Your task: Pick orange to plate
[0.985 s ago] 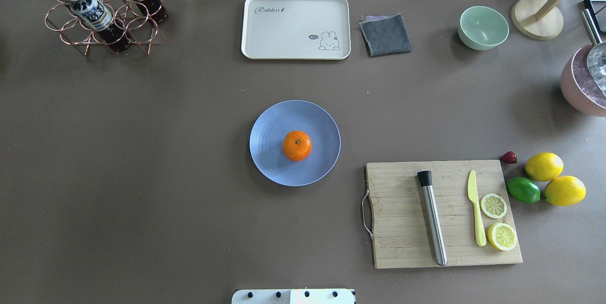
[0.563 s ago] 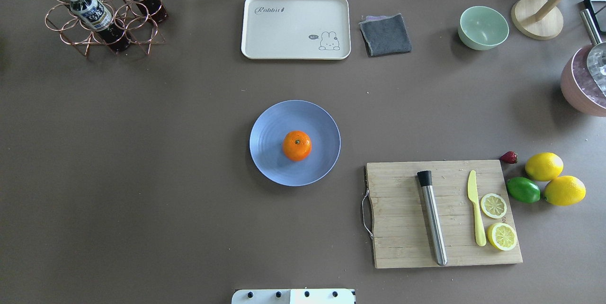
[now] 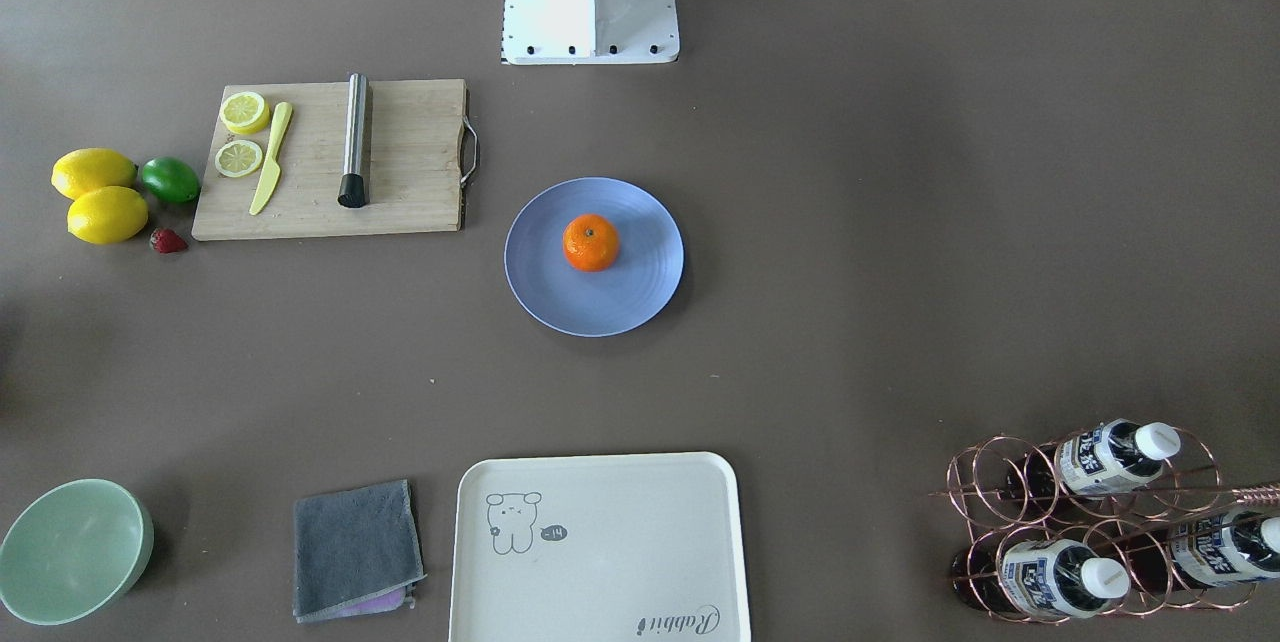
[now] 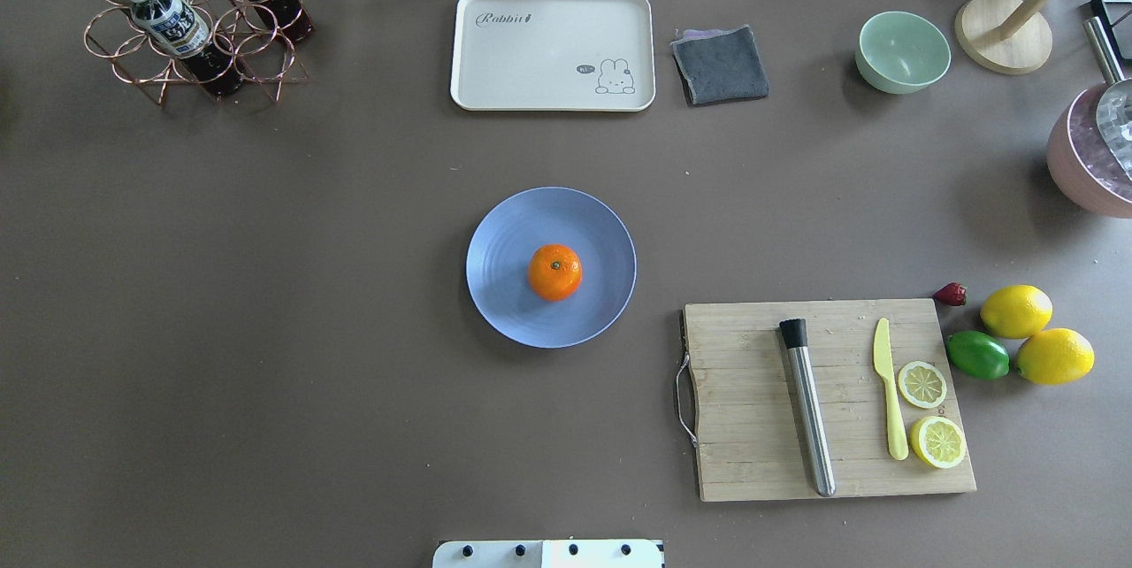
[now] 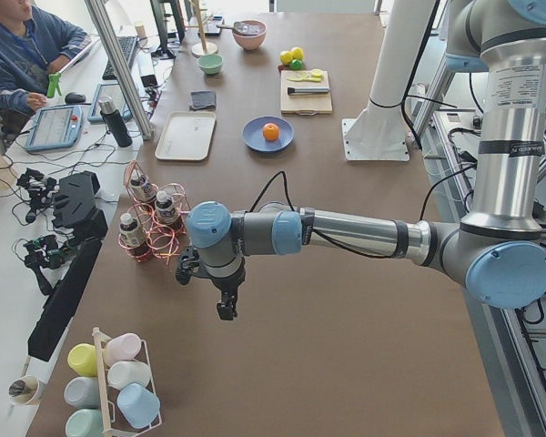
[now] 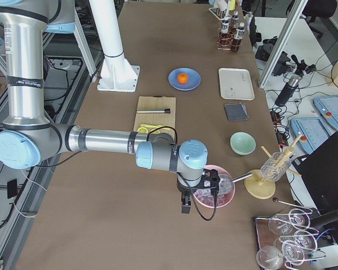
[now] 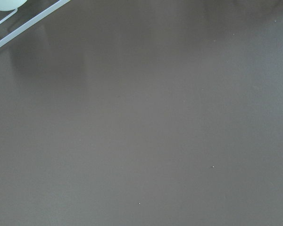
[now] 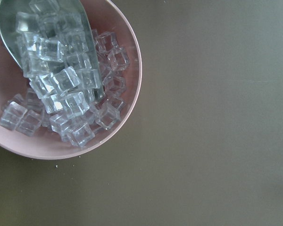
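The orange [image 4: 554,272] rests stem-up near the middle of the blue plate [image 4: 504,294], at the table's centre; the front view shows the same orange [image 3: 590,242] on the plate [image 3: 625,307]. Neither arm reaches into the overhead or front view. My left gripper [image 5: 226,309] hangs over bare table past the bottle rack, far from the plate. My right gripper [image 6: 185,205] points down beside the pink ice bowl [image 6: 214,194] at the other end. I cannot tell whether either is open or shut.
A cutting board [image 4: 752,426] with a steel muddler, yellow knife and lemon halves lies right of the plate. Two lemons [image 4: 1015,310], a lime [image 4: 977,355] and a strawberry sit beyond it. Cream tray [image 4: 553,50], grey cloth [image 4: 720,65], green bowl [image 4: 902,51] and bottle rack [image 4: 190,28] line the far edge.
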Controlling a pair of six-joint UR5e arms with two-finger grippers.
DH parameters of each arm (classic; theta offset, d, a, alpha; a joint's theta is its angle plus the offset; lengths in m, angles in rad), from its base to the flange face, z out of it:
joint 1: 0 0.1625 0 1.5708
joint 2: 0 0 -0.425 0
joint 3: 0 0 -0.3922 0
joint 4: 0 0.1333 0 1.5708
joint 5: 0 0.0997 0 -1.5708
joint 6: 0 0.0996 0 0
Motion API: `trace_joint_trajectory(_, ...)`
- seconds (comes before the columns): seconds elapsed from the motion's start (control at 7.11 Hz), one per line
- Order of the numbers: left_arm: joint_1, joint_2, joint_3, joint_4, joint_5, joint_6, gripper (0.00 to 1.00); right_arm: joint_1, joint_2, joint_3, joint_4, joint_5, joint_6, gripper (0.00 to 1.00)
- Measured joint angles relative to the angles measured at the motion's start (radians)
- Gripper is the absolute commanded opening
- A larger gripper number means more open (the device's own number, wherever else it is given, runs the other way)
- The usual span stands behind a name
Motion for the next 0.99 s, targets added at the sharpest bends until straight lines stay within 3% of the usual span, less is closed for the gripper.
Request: trace_joint_trajectory(0.99, -0.001, 0.002, 0.004, 0.000, -0.002, 0.000, 0.98, -0.023, -0.002, 0.094, -0.137, 0.036, 0.007, 1.00)
